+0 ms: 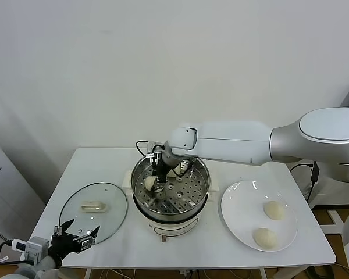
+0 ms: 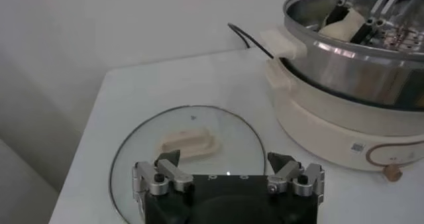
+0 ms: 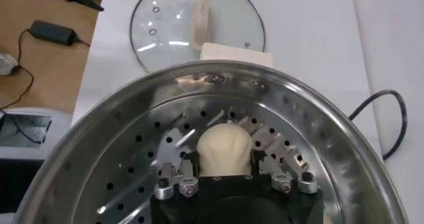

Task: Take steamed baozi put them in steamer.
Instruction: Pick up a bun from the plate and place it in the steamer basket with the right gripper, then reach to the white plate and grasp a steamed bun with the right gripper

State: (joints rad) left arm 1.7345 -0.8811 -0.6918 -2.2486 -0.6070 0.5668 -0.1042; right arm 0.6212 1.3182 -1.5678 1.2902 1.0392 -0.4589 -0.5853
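Observation:
The steamer [image 1: 201, 174] stands mid-table, a shiny steel pot with a perforated tray [image 3: 132, 172]. My right gripper [image 1: 157, 185] reaches down into it. Its fingers [image 3: 191, 162] touch both sides of a cream-white steamed baozi [image 3: 225, 146], which sits low on the tray's left part [image 1: 149, 182]. Another pale bun [image 1: 179, 168] shows partly behind the wrist, inside the pot. Two more baozi [image 1: 274, 210] [image 1: 264, 237] lie on the white plate [image 1: 238, 216] at the right. My left gripper [image 1: 75, 237] waits open at the table's front left, over the lid's near edge [image 2: 225, 160].
The round glass lid [image 1: 107, 216] with a cream handle [image 2: 187, 142] lies flat to the left of the steamer. A black cord [image 3: 387, 122] runs off behind the pot. The pot's side handle [image 2: 281, 43] sticks out toward the lid.

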